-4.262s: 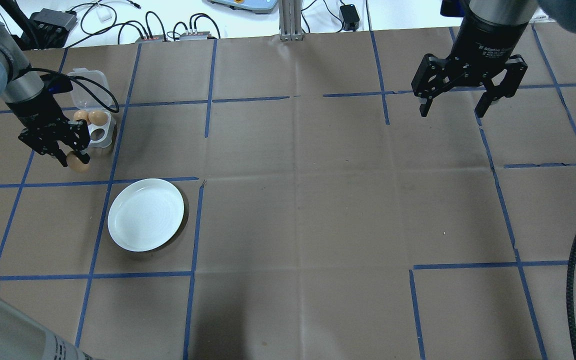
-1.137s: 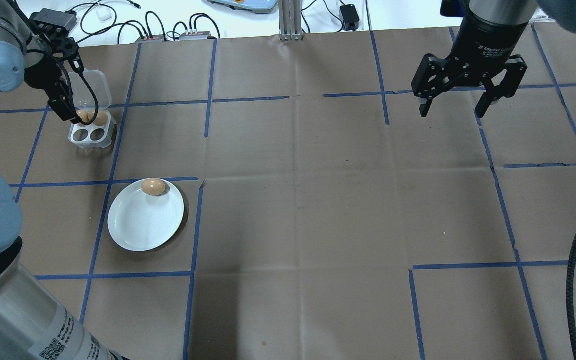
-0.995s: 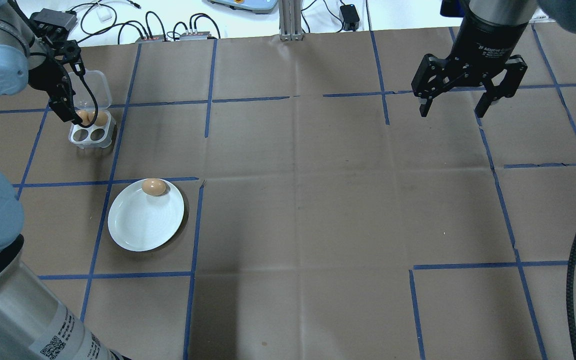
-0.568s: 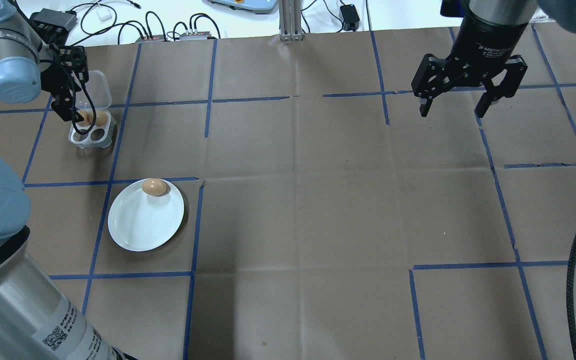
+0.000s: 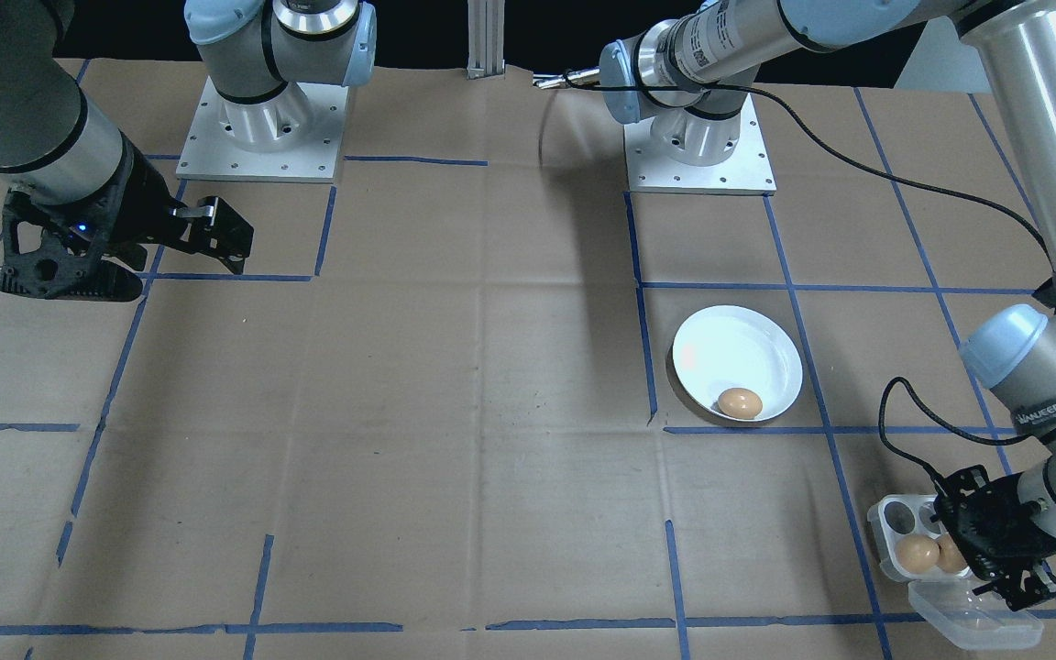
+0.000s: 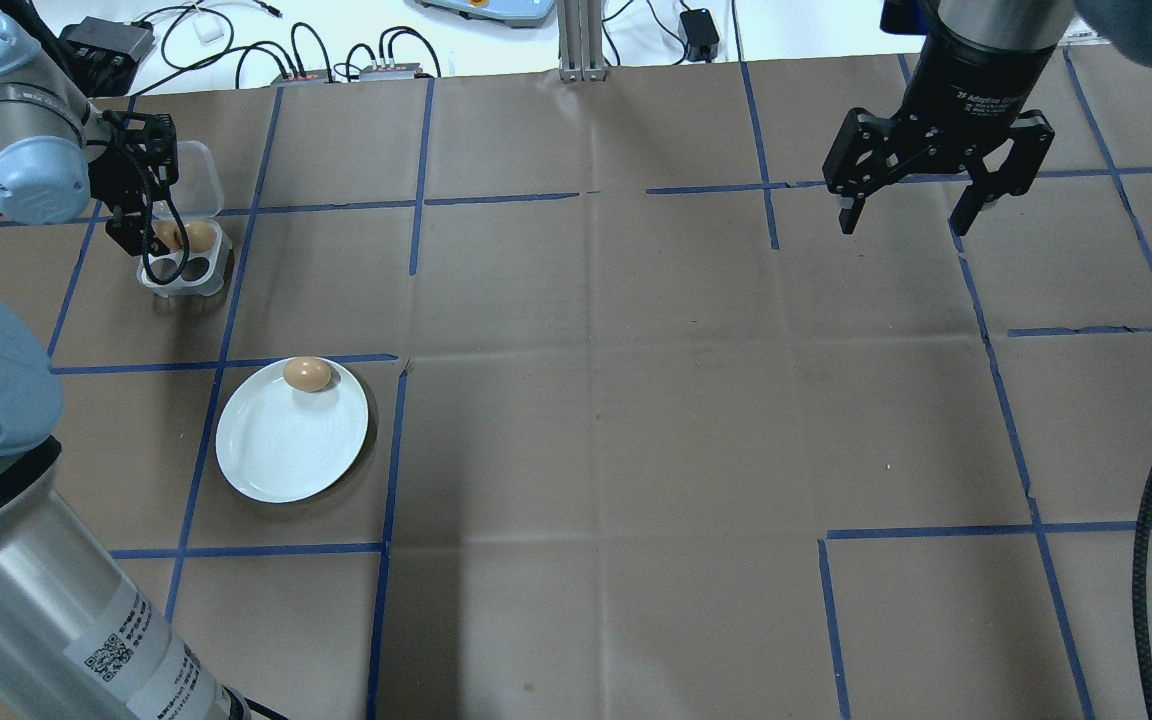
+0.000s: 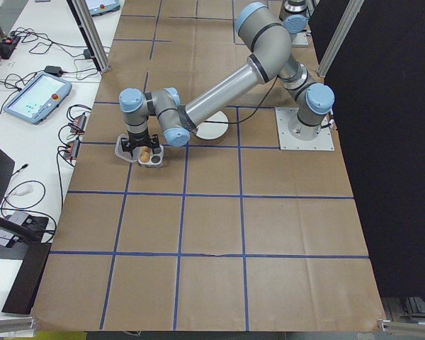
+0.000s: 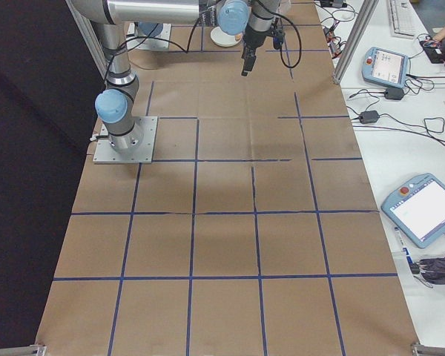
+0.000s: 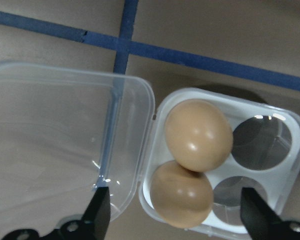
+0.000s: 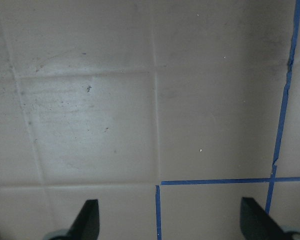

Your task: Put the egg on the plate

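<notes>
One brown egg (image 6: 307, 374) (image 5: 740, 402) lies on the round white plate (image 6: 281, 450) (image 5: 730, 348), close to its rim on the side toward the egg tray. My left gripper (image 6: 148, 222) (image 9: 175, 215) hangs open over the clear four-hole egg tray (image 6: 211, 275) (image 9: 156, 131). Two brown eggs (image 9: 198, 135) (image 9: 181, 194) sit side by side in that tray, next to its lid, and the other two holes are bare. The lower egg lies between the open fingertips in the left wrist view. My right gripper (image 6: 906, 222) (image 10: 171, 222) is open and holds nothing, far off over bare paper.
The tray's clear lid (image 9: 55, 140) (image 5: 973, 623) lies flipped open flat on the table. Brown paper with a grid of blue tape lines (image 6: 406, 200) covers the table. Cables and small boxes (image 6: 316, 60) lie beyond the far edge.
Earlier my left gripper held an egg beside the tray; that egg now rests on the plate. The gripper has returned over the tray and turned slightly during the last second. The right arm is still.
</notes>
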Robot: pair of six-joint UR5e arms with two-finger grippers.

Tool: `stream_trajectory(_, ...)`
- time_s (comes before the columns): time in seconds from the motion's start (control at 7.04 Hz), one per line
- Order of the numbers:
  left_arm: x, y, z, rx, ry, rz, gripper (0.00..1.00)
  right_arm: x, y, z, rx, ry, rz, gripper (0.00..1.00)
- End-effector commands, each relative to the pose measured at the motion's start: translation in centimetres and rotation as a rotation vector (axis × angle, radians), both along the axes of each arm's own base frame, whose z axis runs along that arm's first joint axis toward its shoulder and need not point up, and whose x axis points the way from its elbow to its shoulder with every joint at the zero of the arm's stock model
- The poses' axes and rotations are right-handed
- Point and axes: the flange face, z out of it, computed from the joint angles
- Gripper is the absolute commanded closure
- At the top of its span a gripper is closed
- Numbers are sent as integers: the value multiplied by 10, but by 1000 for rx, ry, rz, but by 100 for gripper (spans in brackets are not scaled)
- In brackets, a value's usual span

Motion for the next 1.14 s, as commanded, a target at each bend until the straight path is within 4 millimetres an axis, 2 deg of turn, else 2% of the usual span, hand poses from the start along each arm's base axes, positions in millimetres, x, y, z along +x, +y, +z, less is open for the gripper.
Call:
stream_trajectory(0.0, 1, 0, -7, 10, 3, 0, 9, 0, 0, 1, -1, 1, 0, 0)
stream_trajectory(0.14, 2, -2, -19, 22, 10, 0, 9, 0, 0, 1, -1, -1, 0, 0)
stream_trajectory(0.28, 3, -2, -18, 21, 10, 0, 9, 0, 0, 1, -1, 1, 0, 0)
stream_trajectory(0.43, 2, -1, -20, 25, 10, 2, 13, 0, 0, 0, 0, 1, 0, 0)
stream_trajectory(0.71, 3, -1, -19, 24, 8, 2, 37, 0, 0, 0, 0, 1, 0, 0)
stream_trajectory(0.99, 3, -1, -15, 19, 6, 5, 69, 0, 0, 0, 0, 1, 0, 0)
